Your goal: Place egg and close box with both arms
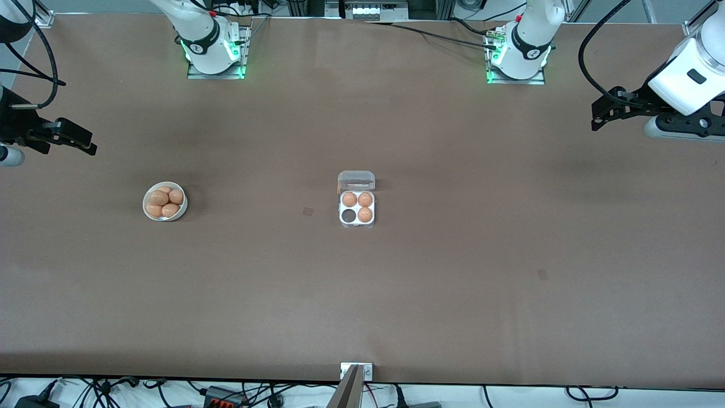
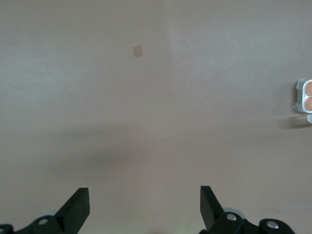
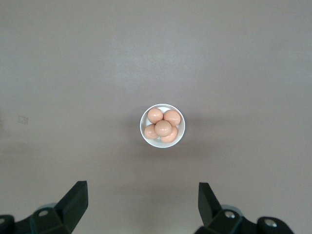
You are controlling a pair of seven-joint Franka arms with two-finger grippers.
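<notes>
The clear box [image 1: 357, 222] sits mid-table with its hinged lid [image 1: 356, 180] standing open. It holds three orange-brown eggs [image 1: 349, 199]; the one cell [image 1: 348, 215] nearest the front camera, toward the right arm's end, is empty. Its edge shows in the left wrist view [image 2: 298, 96]. Several matching eggs [image 1: 159, 198] lie in a round white bowl [image 1: 180, 213] toward the right arm's end, and also in the right wrist view [image 3: 163, 127]. My right gripper [image 1: 89, 148] [image 3: 143, 195] is open and empty, up near the bowl. My left gripper [image 1: 596, 120] [image 2: 145, 199] is open and empty over the left arm's end.
The bowl's rim [image 3: 141, 126] shows whole in the right wrist view. Small tan patches lie on the brown table [image 1: 307, 211] [image 1: 542, 275] [image 2: 138, 51]. A metal mount [image 1: 357, 371] sits at the table edge nearest the front camera. Both arm bases [image 1: 215, 54] [image 1: 518, 62] stand along the table's opposite edge.
</notes>
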